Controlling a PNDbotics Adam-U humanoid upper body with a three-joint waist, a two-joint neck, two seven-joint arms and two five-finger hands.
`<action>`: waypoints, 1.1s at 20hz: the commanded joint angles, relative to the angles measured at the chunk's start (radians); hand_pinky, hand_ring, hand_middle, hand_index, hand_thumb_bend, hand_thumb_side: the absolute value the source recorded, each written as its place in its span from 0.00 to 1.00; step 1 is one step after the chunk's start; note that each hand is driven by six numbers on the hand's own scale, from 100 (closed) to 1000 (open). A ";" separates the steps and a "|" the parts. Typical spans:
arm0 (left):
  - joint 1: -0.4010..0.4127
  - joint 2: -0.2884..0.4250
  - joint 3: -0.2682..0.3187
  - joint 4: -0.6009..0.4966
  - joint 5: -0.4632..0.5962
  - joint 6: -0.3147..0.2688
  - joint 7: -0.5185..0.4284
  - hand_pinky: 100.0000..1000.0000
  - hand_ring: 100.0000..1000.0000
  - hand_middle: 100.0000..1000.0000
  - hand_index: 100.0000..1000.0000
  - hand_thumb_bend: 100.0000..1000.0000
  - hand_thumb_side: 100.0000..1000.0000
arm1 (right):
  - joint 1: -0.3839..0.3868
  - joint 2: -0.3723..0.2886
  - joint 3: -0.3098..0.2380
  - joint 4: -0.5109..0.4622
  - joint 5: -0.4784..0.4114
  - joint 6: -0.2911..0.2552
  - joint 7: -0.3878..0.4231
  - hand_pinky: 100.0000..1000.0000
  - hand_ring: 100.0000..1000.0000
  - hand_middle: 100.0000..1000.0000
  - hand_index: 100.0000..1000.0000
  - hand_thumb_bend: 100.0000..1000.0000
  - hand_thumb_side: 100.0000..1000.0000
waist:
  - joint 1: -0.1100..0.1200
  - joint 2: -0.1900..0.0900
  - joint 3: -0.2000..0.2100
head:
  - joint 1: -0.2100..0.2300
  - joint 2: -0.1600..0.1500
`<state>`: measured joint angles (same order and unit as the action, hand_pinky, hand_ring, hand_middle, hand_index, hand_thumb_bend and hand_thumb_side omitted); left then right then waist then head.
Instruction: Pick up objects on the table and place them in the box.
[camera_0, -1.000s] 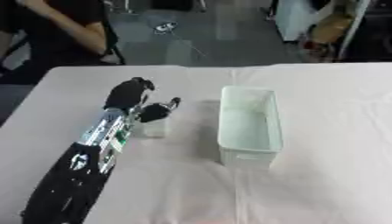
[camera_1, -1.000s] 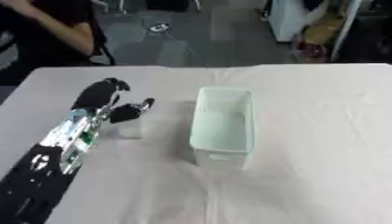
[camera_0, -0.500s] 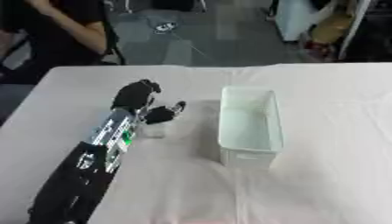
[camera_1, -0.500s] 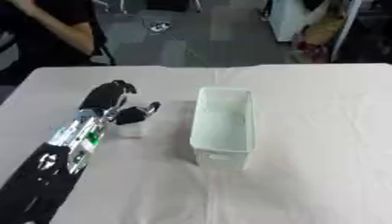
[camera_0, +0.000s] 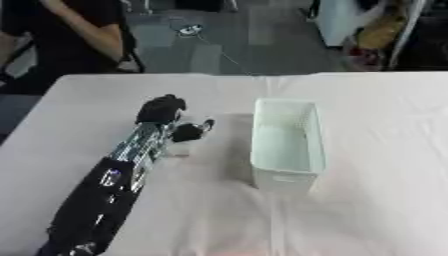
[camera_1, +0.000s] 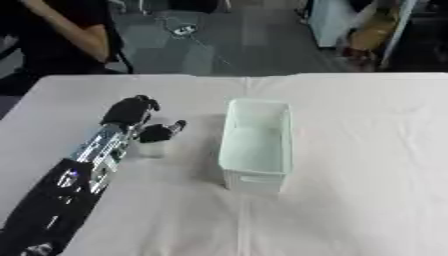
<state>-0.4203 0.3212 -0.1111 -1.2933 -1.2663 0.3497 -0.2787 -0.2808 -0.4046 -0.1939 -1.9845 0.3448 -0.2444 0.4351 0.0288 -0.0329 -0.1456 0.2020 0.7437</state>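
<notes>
My left arm reaches in from the lower left, and my left hand (camera_0: 164, 111) is over the table left of the box, fingers curled, thumb (camera_0: 194, 130) pointing toward the box. A small pale object (camera_1: 150, 149) shows just under the thumb and palm, partly hidden by the hand, which is not shut on it. I cannot tell whether it is clear of the cloth. The white rectangular box (camera_0: 287, 145) stands open-topped at the middle of the table, about a hand's width to the right of the thumb. I see nothing inside it.
A pale cloth covers the table (camera_0: 376, 210). A seated person in dark clothes (camera_0: 74, 30) is beyond the far left edge, not touching anything. Grey floor and clutter (camera_0: 376, 35) lie past the far edge.
My left hand has shifted slightly to the right, toward the box, with its thumb a little nearer the box wall. The box has not moved.
</notes>
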 joint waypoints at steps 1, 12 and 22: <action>-0.031 -0.001 0.014 0.042 -0.018 0.014 0.002 0.72 0.76 0.73 0.80 0.72 0.89 | -0.025 -0.017 -0.004 -0.015 -0.005 -0.002 0.001 0.89 0.91 0.92 0.93 0.00 0.60 | -0.005 -0.006 -0.001 | 0.010 -0.013; -0.063 -0.028 0.028 0.170 -0.004 0.028 0.029 0.70 0.75 0.73 0.80 0.73 0.88 | -0.025 -0.015 -0.002 -0.015 -0.007 -0.004 0.003 0.89 0.91 0.92 0.93 0.00 0.60 | -0.008 -0.004 0.000 | 0.019 -0.011; -0.102 -0.056 0.025 0.245 0.018 0.040 0.109 0.50 0.62 0.68 0.74 0.24 0.25 | -0.030 -0.011 -0.001 -0.015 -0.009 -0.004 0.005 0.89 0.91 0.92 0.93 0.00 0.60 | -0.009 0.000 -0.005 | 0.031 -0.012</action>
<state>-0.5172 0.2659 -0.0862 -1.0617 -1.2551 0.3850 -0.1811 -0.2889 -0.4036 -0.1932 -1.9845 0.3379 -0.2478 0.4392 0.0258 -0.0303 -0.1502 0.2241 0.7437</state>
